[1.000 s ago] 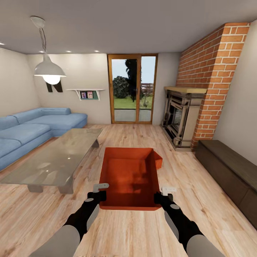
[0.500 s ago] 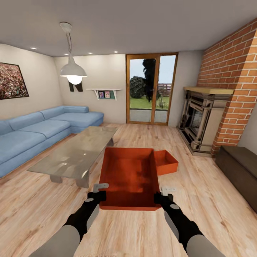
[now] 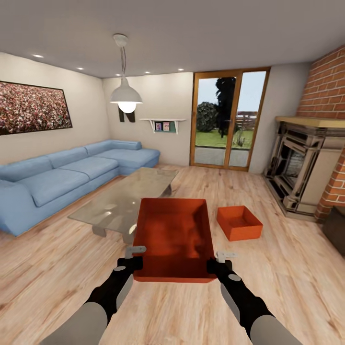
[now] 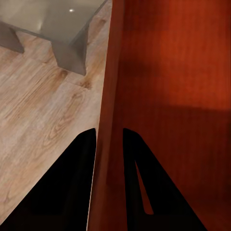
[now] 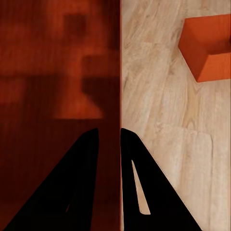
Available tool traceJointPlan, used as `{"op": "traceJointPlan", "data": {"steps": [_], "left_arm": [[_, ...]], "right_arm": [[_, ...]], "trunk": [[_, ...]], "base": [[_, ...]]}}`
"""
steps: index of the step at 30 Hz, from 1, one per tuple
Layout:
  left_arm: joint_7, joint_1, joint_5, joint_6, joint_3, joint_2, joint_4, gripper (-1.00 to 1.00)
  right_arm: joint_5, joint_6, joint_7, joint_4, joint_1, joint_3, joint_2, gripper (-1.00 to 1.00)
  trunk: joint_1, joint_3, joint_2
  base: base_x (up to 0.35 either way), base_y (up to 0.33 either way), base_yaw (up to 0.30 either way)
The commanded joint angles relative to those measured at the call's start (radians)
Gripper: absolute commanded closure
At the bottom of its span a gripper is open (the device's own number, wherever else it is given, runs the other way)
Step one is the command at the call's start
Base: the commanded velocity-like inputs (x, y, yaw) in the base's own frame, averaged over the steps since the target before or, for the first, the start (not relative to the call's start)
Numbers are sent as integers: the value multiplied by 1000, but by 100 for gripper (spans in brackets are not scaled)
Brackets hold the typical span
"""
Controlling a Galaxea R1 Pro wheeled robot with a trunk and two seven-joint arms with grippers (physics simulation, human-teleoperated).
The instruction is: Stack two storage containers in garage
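Note:
I hold one orange-red storage container [image 3: 175,237] in front of me above the wood floor, open top up. My left gripper [image 3: 135,262] is shut on its left wall, the wall [image 4: 109,144] pinched between the dark fingers. My right gripper [image 3: 214,265] is shut on its right wall [image 5: 118,72] in the same way. The second storage container [image 3: 239,222] sits on the living room planks to the right of the held one, also seen as the bin [image 5: 209,45] in the right wrist view.
A glass table [image 3: 129,196] stands just ahead to the left, with a blue corner sofa [image 3: 62,175] beyond it. The fireplace [image 3: 302,167] and brick wall are at the right. Wood-framed glass doors [image 3: 227,125] are at the back. A lamp [image 3: 126,96] hangs overhead.
The whole view has swung left: sofa, table, doors and fireplace shifted right in the picture. The second container has come out from behind the held one. Both grippers keep their hold.

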Motion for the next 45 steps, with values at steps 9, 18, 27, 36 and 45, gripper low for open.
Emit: {"op": "traceJointPlan", "data": {"steps": [9, 18, 27, 36, 45], "left_arm": [[85, -1, -7, 7, 23, 0, -2, 100], [85, -1, -7, 7, 23, 0, -2, 100], [85, -1, -7, 7, 23, 0, -2, 100], [85, -1, -7, 7, 23, 0, -2, 100], [85, -1, -7, 7, 23, 0, -2, 100]], "right_arm": [[0, 3, -11, -5, 0, -9, -1, 100], [0, 2, -12, -5, 0, -9, -1, 100], [0, 2, -12, -5, 0, -9, -1, 100], [0, 2, -12, -5, 0, -9, -1, 100], [0, 2, -12, -5, 0, -9, -1, 100]], "trunk": [[0, -4, -1], [0, -8, -1], [0, -11, -1], [0, -14, -1], [0, -17, -1]], "base": [[0, 0, 300], [0, 0, 300], [0, 0, 300], [0, 0, 300], [0, 0, 300]]}}
